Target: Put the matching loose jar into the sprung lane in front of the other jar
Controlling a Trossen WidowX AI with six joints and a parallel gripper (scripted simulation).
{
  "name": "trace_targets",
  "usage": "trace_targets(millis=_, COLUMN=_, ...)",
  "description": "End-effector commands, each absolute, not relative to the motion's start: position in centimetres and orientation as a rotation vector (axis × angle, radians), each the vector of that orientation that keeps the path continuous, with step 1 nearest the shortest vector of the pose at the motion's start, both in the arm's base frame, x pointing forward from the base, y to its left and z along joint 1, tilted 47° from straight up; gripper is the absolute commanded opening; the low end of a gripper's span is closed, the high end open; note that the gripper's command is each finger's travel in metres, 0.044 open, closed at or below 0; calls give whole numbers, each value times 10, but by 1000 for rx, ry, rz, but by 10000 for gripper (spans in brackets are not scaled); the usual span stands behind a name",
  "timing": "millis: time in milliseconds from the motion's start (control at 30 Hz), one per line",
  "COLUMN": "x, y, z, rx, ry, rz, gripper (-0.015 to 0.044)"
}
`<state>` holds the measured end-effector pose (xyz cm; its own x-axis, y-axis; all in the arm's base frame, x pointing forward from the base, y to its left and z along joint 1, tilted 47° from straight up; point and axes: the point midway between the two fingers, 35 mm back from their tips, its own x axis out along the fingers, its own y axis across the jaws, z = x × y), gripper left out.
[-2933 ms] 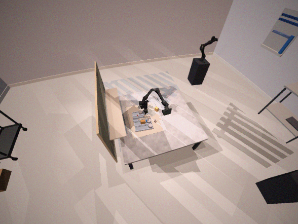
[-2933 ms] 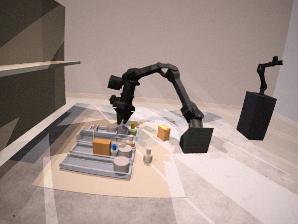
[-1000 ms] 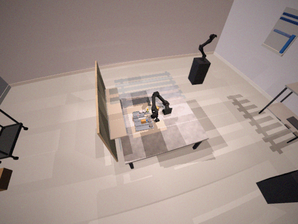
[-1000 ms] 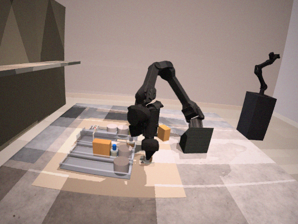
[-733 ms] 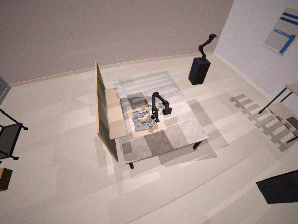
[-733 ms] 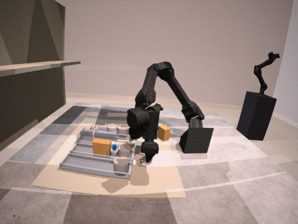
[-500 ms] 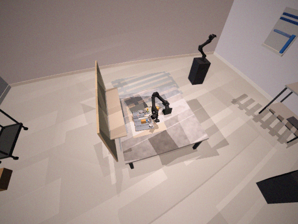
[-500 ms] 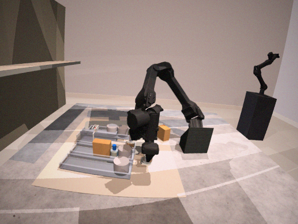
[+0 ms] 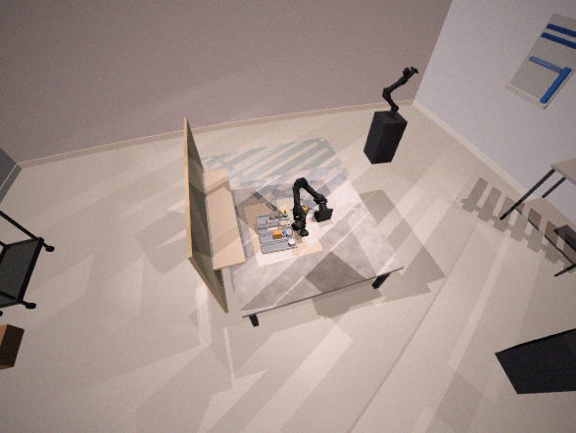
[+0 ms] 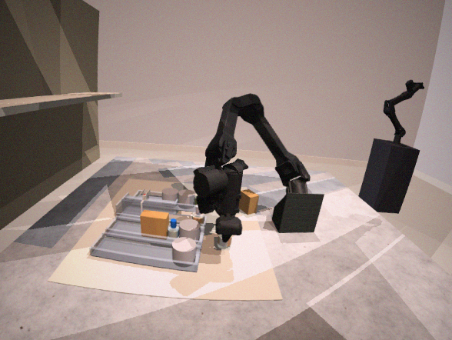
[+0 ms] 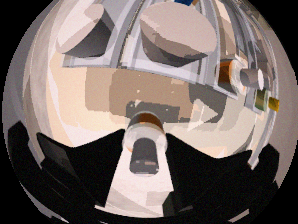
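Observation:
My gripper [image 11: 145, 135] is shut on the loose jar [image 10: 223, 243] [image 11: 145, 134], which has a grey cap, white shoulder and orange-brown label. The jar is upright at the mat in front of the grey lane rack [image 10: 134, 251] [image 9: 275, 246]; whether its base touches the mat cannot be told. The matching jar [image 10: 198, 218] [image 11: 227, 72] stands in a lane near the rack's front edge, its grey cap towards the right in the wrist view. The arm partly hides it in the exterior view. The pusher plate behind it cannot be made out clearly.
Pale round tins [image 10: 184, 250] [image 10: 189, 228] stand at the fronts of neighbouring lanes. An orange box [image 10: 154, 223] and a blue-capped bottle [image 10: 174, 229] stand behind one. A yellow-capped green jar [image 11: 261, 100] is at the far side. Another orange box [image 10: 249, 201] stands beyond the gripper.

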<state>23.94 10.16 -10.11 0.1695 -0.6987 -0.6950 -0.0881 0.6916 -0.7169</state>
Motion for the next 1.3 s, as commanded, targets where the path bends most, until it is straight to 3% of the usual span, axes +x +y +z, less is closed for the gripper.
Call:
trace_targets(millis=0, x=239, y=112, z=-93, rx=-729, ry=1355, rz=-491, gripper=0)
trace_targets(millis=633, x=226, y=175, z=-27, rx=-728, ry=1357, rz=-490, gripper=0)
trace_targets(millis=1267, x=271, y=85, z=-2, rx=-670, ry=1328, rz=-543, gripper=0)
